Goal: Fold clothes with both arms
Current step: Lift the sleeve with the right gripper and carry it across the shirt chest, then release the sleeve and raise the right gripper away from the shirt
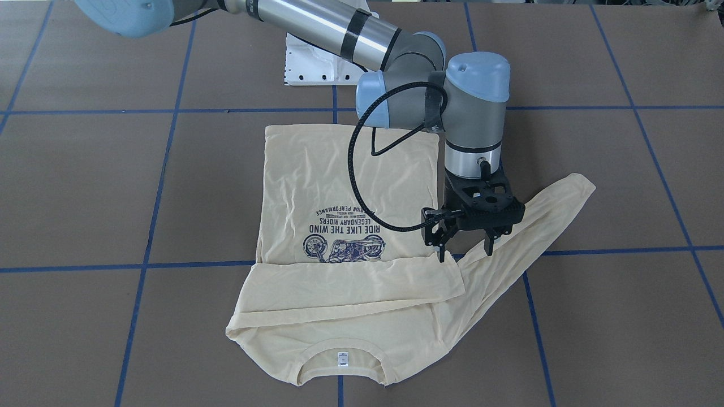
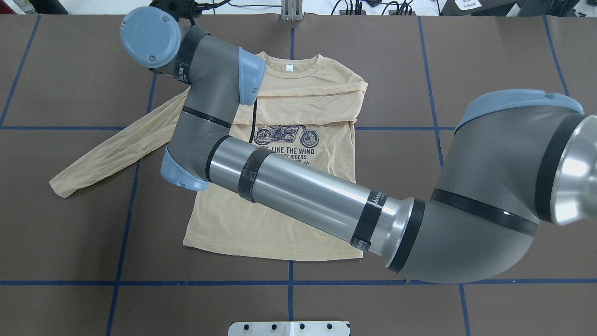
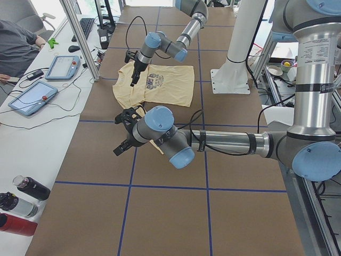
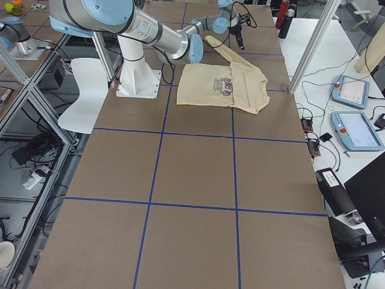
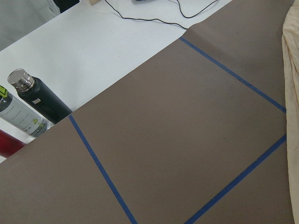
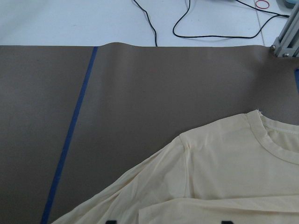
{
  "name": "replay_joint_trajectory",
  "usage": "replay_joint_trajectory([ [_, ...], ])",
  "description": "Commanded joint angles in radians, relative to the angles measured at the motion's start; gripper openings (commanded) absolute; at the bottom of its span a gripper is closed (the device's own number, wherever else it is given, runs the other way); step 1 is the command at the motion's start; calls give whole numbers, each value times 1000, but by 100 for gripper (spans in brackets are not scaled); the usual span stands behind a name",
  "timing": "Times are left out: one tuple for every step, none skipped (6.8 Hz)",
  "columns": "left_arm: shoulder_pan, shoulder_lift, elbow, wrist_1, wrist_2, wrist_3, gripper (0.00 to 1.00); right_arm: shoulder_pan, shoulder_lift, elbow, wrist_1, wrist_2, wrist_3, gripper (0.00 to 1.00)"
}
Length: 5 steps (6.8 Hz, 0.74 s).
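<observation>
The cream-yellow long-sleeved shirt lies flat, print up, with its collar on the side away from the robot. One sleeve is folded across the chest; the other sleeve stretches out to the robot's left. My right arm reaches across the shirt. Its gripper hangs open well above the armpit of the stretched sleeve, holding nothing. The right wrist view looks down on the shoulder. My left gripper hovers over bare table short of the shirt; I cannot tell whether it is open or shut.
Several bottles stand on the white side table at the robot's left. Tablets and cables lie there too, beside an aluminium post and a seated person. The white pedestal base sits behind the shirt.
</observation>
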Motion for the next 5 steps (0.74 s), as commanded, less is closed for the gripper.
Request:
replay_joint_trajectory([
  [3, -7, 24, -2, 3, -92, 100, 103, -99, 292, -317, 203, -15, 99],
  [8, -2, 42, -6, 4, -108, 100, 143, -200, 421, -369, 245, -60, 99],
  [14, -1, 64, -34, 5, -143, 100, 207, -339, 549, -371, 303, -137, 99],
  [59, 10, 67, -93, 14, -245, 100, 287, -492, 697, -378, 387, -229, 99],
  [119, 28, 67, -170, 85, -348, 100, 371, -679, 883, -397, 462, -357, 99],
])
